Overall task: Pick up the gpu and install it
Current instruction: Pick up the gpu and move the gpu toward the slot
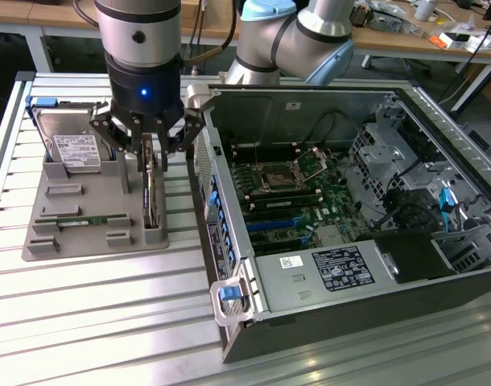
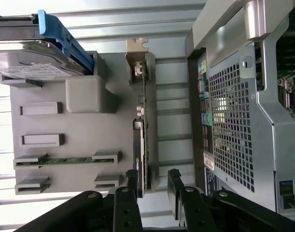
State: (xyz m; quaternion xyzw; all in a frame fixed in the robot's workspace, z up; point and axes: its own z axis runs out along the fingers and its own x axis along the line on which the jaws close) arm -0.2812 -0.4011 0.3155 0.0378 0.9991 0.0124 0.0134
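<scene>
Fingers (image 2: 174, 188) of the gripper (image 1: 151, 161) stand open, one on each side of the gpu (image 1: 152, 201), and are not closed on it. The gpu stands on its edge in a slot of the grey holder (image 1: 84, 241), at the exterior view's left of the open computer case (image 1: 350, 273). A hard drive (image 1: 72, 149) sits at the holder's far end.

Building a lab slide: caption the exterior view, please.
Open jaws straddle the thin dark graphics card standing edgewise in a grey plastic holder beside an open computer case.
</scene>
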